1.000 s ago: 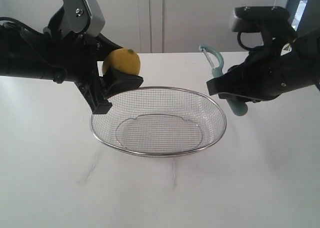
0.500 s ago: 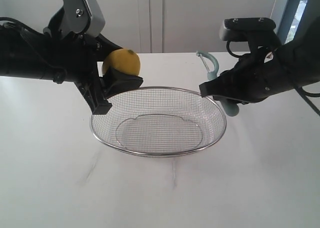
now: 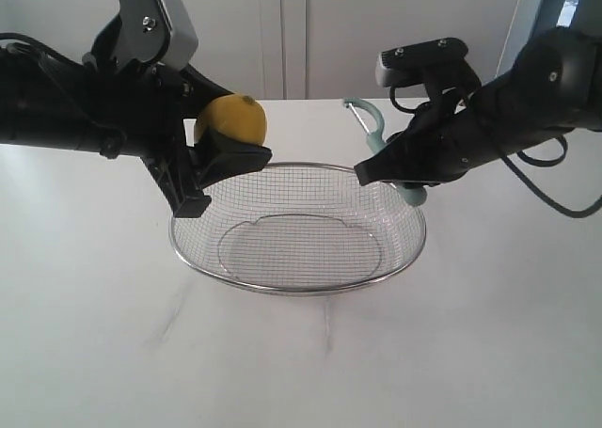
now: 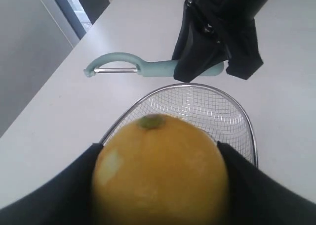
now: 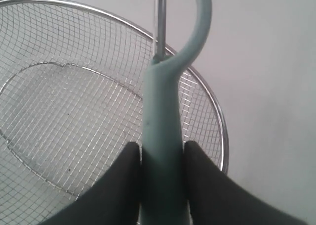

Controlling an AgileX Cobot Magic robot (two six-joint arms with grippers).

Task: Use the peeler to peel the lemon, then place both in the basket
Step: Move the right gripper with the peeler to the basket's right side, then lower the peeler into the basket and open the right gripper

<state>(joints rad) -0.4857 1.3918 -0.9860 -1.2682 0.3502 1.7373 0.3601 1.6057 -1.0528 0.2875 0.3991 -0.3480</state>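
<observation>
Putting the peeler into the basket is the step in hand, by my reading, and neither thing has gone into the basket (image 3: 299, 292) yet. Your left gripper (image 3: 233, 134) is clamped on the lemon (image 3: 235, 115), one finger on each side, and holds it in the air over the basket's left rim with the stem nub turned up and outward. In the left wrist view the skin looks almost whole; one pale patch near a finger could be glare or a shaved spot, and you cannot tell which. Your right gripper (image 3: 400, 171) is closed on the peeler (image 3: 369, 125), pinching the teal handle, with the curved head and metal blade jutting past the fingers above the basket's far right rim. Peeler and lemon are apart, with open air over the mesh between them. The next move calls for you to lower the peeler into the basket and let it go. Keep the lemon braced, since a smooth round fruit may twist in the grip.
</observation>
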